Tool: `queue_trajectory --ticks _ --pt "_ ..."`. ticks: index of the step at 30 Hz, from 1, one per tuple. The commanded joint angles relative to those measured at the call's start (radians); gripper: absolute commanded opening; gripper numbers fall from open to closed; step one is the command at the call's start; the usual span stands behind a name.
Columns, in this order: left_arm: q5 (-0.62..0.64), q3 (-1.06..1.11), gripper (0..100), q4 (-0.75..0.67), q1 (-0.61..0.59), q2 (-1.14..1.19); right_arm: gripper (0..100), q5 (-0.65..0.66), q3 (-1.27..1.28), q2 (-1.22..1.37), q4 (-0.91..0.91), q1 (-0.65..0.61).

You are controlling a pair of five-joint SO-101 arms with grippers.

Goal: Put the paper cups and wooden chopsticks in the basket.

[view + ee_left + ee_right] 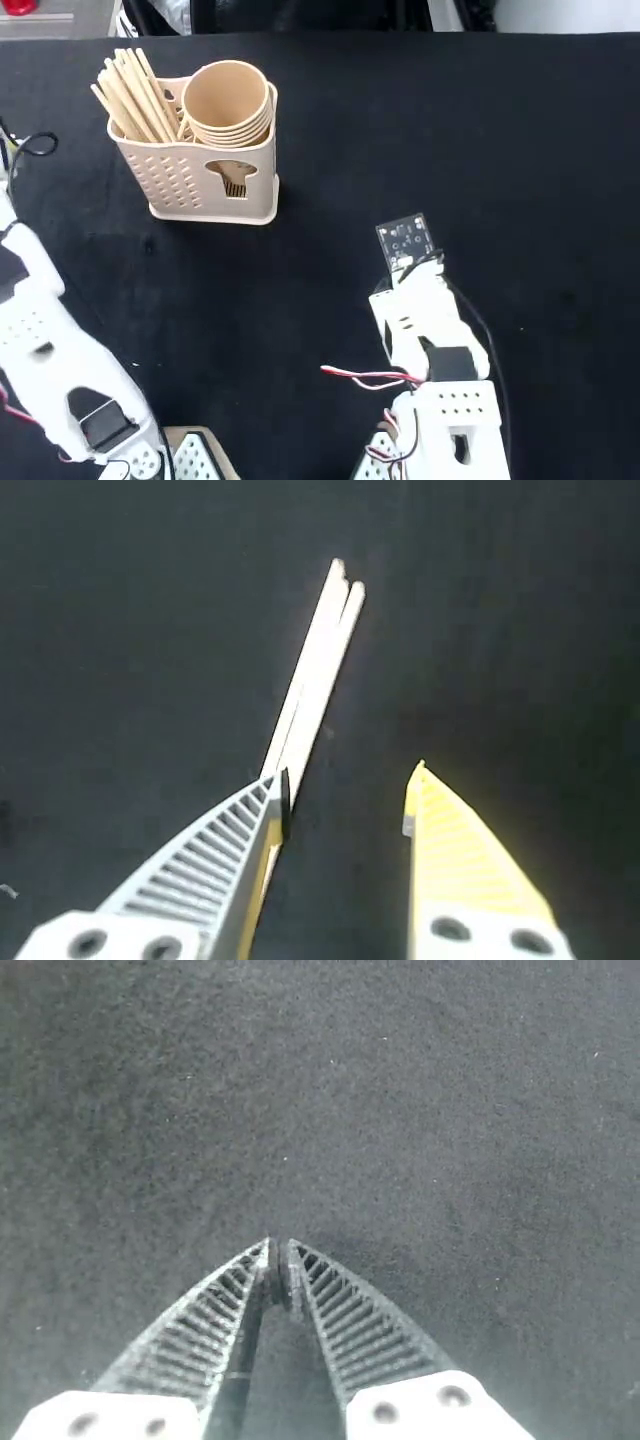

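Observation:
A beige perforated basket (200, 185) stands at the far left of the black table. It holds a bundle of wooden chopsticks (130, 90) and a stack of paper cups (228, 100). One joined pair of chopsticks (320, 670) lies flat on the table in the left wrist view. My left gripper (347, 772) is open just above it, with the grey finger (250, 830) over the pair's near end and the yellow finger (450, 850) off to the side. My right gripper (278, 1245) is shut on nothing above bare cloth.
The left arm (60, 370) stretches from the near edge toward the left edge and the right arm (435, 340) sits at the near middle, with a red and white cable (365, 377) beside it. Black cloth covers the table between the arms and the basket.

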Motion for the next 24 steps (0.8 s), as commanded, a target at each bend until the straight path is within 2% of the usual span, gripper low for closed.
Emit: queue_trajectory --ticks 1,6,10,18,24 --pt "-0.018 -0.348 20 0.023 -0.041 0.193 1.1 0.012 -0.025 -0.013 -0.008 0.006" --pt "-0.026 -0.673 20 -0.101 -0.042 0.499 1.1 0.012 -0.025 -0.013 -0.008 0.006" --pt "-0.041 -0.753 20 -0.265 -0.002 0.674 1.1 0.012 -0.024 -0.013 -0.008 0.006" --pt "0.453 -0.782 20 -0.425 -0.053 0.677 1.1 0.014 -0.024 -0.013 -0.008 0.006" --pt "0.609 -0.771 20 -0.516 -0.065 0.680 1.1 0.014 -0.024 -0.013 -0.008 0.006"
